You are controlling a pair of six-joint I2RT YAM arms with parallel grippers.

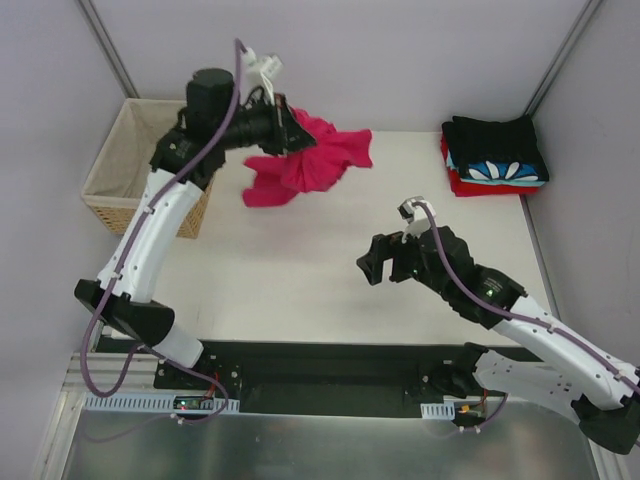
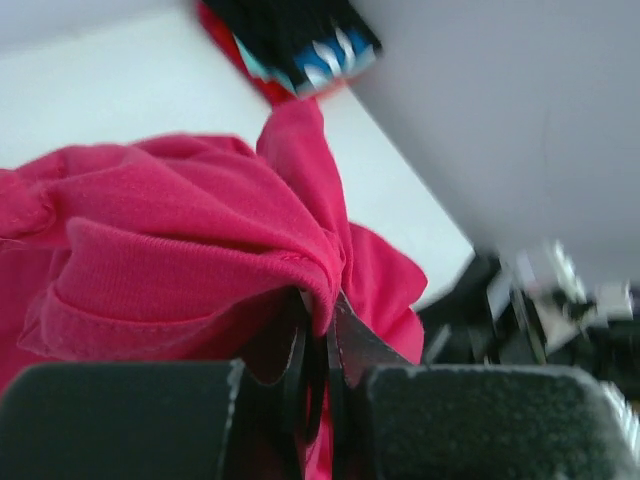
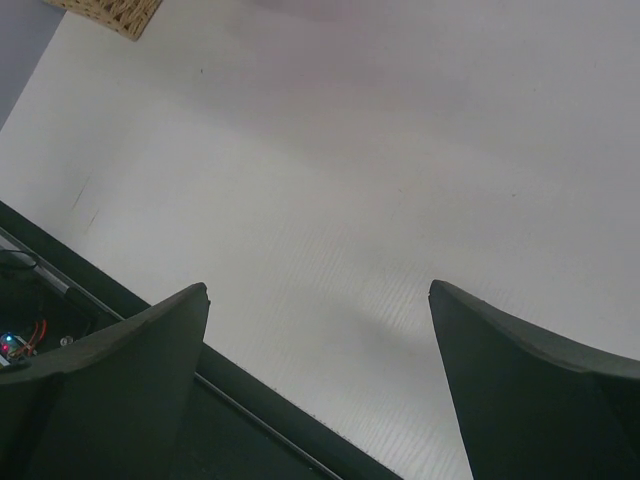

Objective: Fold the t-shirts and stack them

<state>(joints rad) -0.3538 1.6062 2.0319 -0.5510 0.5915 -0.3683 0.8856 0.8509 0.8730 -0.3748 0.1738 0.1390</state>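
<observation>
My left tool (image 1: 292,130) clenched on crimson tee (image 1: 320,160), cloth bunched at its tips, hanging over table (image 1: 280,280). My right tool (image 1: 376,266) released, well apart from tee; folded stack (image 1: 497,155) far beyond it.

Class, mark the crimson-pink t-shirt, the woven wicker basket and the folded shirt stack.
crimson-pink t-shirt (image 1: 322,160), top view, bunched middle.
woven wicker basket (image 1: 105,210), top view, near wall.
folded shirt stack (image 1: 495,143), top view, black top shirt.
</observation>
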